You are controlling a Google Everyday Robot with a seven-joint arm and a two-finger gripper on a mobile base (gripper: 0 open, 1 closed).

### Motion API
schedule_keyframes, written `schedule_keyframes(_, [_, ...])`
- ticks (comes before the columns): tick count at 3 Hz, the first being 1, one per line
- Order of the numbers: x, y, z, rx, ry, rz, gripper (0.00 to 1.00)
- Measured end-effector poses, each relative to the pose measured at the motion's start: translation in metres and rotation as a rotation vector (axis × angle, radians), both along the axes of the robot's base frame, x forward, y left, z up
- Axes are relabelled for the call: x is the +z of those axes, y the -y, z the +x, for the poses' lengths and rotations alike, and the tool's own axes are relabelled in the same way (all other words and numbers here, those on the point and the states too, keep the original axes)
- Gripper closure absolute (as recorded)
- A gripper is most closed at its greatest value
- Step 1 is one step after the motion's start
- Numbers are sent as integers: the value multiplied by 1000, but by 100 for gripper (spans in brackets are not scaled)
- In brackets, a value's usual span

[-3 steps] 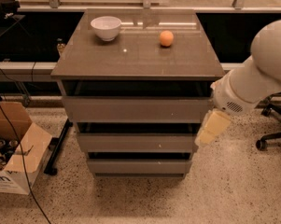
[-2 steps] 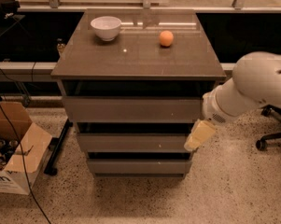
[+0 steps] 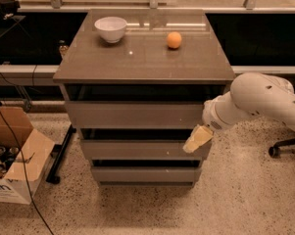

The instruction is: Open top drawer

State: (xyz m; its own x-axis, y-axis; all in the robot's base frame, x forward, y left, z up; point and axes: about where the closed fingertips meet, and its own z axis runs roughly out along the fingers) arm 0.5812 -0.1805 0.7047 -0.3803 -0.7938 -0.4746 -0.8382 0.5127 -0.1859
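The top drawer (image 3: 135, 114) is the uppermost and widest of three grey-brown flat-fronted drawers under a brown cabinet top (image 3: 144, 58). Its front stands a little forward, with a dark gap above it. My gripper (image 3: 197, 139) is a cream-coloured tip on the end of the white arm (image 3: 255, 102), which reaches in from the right. It sits in front of the right end of the middle drawer (image 3: 137, 149), just below the top drawer's lower right corner.
A white bowl (image 3: 110, 28) and an orange (image 3: 174, 39) rest on the cabinet top. An open cardboard box (image 3: 12, 155) with small objects stands on the floor at the left. A chair base (image 3: 284, 146) is at the right. The bottom drawer (image 3: 144, 174) is lowest.
The arm has swung left and down. The gripper has moved from beside the cabinet's right edge to in front of the middle drawer's right end. The drawers have not moved.
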Motion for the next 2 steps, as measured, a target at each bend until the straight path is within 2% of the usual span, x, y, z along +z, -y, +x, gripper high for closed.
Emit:
schedule_keyframes(1, [-22, -4, 42, 28, 18, 26, 0])
schedule_keyframes(2, [-35, -12, 65, 60, 14, 37, 0])
